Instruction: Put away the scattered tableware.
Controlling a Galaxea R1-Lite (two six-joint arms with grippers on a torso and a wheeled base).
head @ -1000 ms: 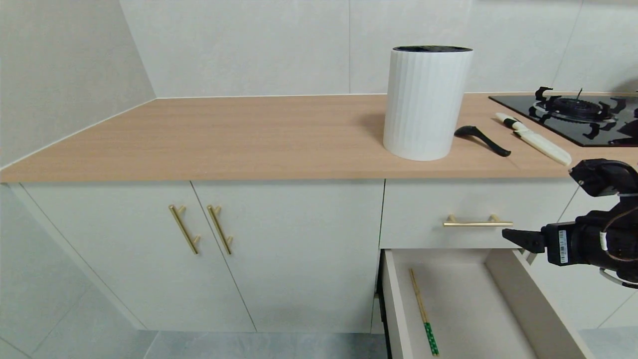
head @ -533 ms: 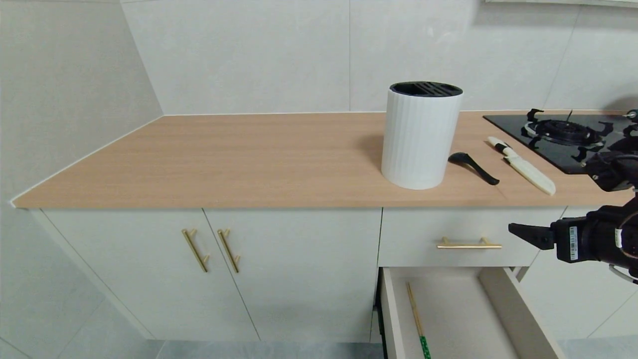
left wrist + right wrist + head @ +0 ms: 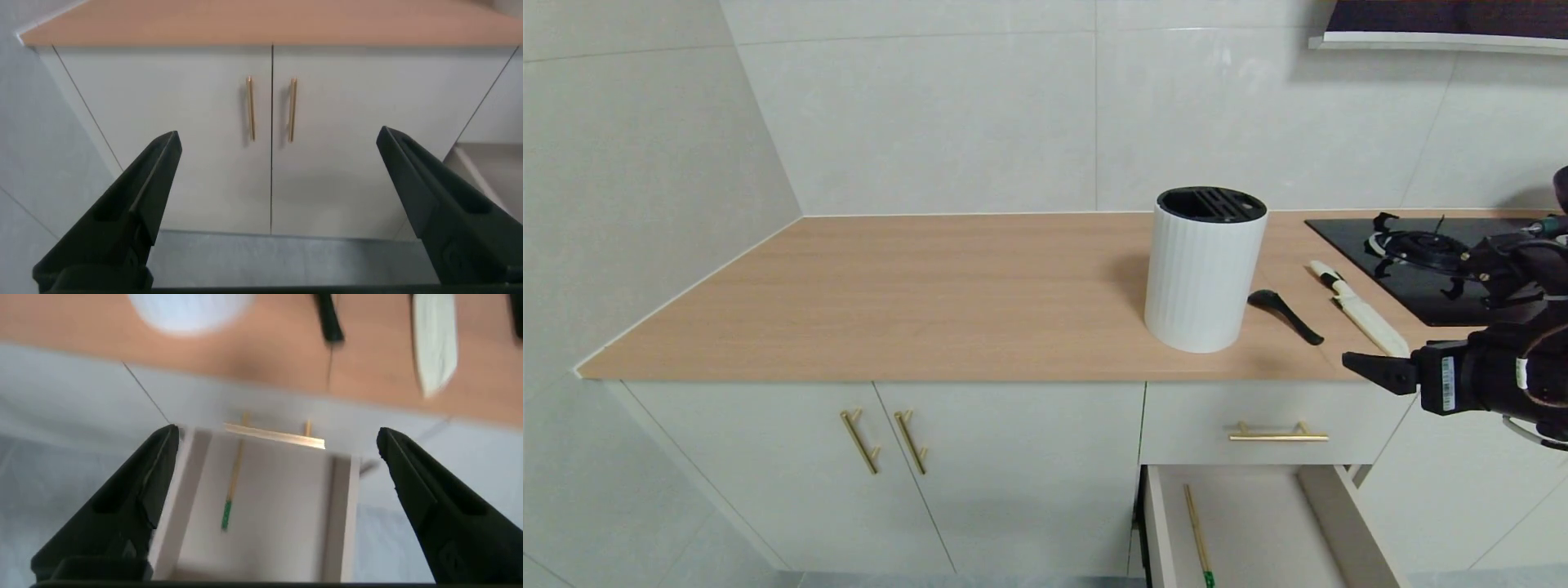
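Barcode sticker (image 3: pixel 1447 382) (digits unreadable) sits on the right arm (image 3: pixel 1494 380).

Hob (image 3: pixel 1421 278): black, gas, at far-right corner of counter (image 3: pixel 931 294). Hood (image 3: pixel 1445 20) above. Doors (image 3: pixel 1013 474): two, shut, below counter's front edge, w/ gold bar handles (image 3: pixel 859 442). Tiled wall (image 3: pixel 931 122) behind.
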